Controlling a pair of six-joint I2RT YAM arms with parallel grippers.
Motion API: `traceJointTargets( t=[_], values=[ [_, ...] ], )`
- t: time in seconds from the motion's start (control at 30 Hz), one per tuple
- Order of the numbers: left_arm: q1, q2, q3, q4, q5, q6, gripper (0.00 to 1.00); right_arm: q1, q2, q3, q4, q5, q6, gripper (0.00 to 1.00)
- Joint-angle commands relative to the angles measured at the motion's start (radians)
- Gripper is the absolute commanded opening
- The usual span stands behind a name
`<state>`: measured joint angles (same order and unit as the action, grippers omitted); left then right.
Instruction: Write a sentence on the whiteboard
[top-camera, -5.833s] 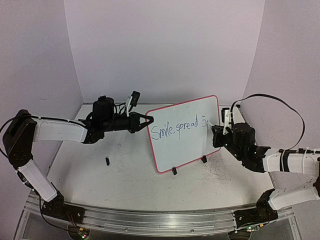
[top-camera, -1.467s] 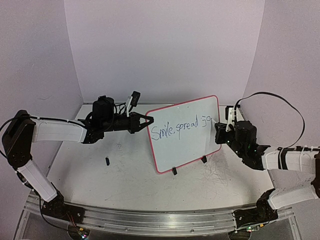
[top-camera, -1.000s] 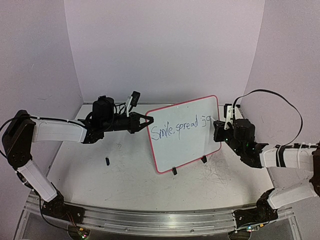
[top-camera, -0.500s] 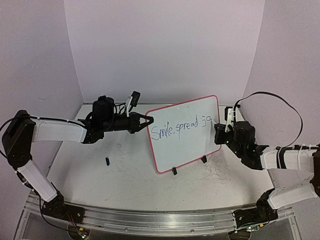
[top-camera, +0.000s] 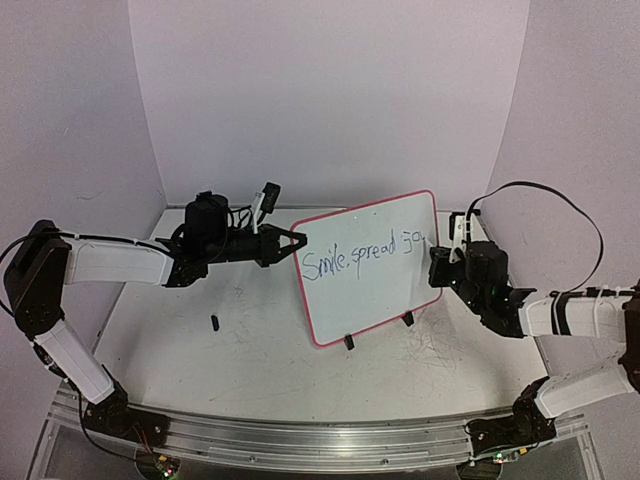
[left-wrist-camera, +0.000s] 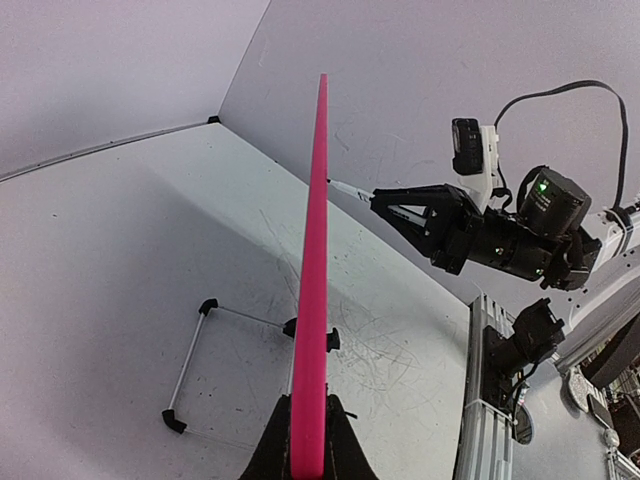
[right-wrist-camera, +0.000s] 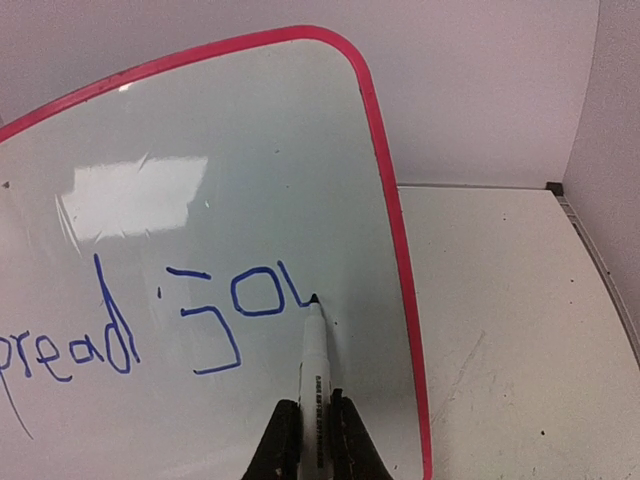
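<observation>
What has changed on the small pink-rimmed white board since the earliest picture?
The right gripper, shut on a white marker pen, moved slightly right, finishing "J" and adding "o" to the blue handwritten sentence. The left gripper and the pink-rimmed whiteboard stayed put.

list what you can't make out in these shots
Right wrist view: the sentence is cut by the left edge; only "pread jo" and a partial stroke show.
Left wrist view: the whiteboard is edge-on, so its writing face is hidden.
Top view: the small dark object on the table is too small to identify.
</observation>
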<state>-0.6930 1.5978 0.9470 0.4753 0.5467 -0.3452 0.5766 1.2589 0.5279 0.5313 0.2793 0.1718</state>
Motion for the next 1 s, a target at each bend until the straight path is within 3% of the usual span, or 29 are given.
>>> traceJointTargets(
  t=[0.0, 0.37, 0.97],
  values=[
    [-0.012, -0.015, -0.007, -0.075, 0.023, 0.078, 0.0, -0.005, 0.031, 0.06, 0.047, 0.021, -0.019, 0.0],
    [-0.012, -0.018, -0.007, -0.075, 0.022, 0.078, 0.0, -0.006, 0.045, 0.086, 0.049, 0.023, -0.037, 0.0],
    [-0.012, -0.019, -0.005, -0.077, 0.02, 0.08, 0.0, -0.003, -0.017, -0.028, -0.036, -0.031, 0.049, 0.0]
  ],
)
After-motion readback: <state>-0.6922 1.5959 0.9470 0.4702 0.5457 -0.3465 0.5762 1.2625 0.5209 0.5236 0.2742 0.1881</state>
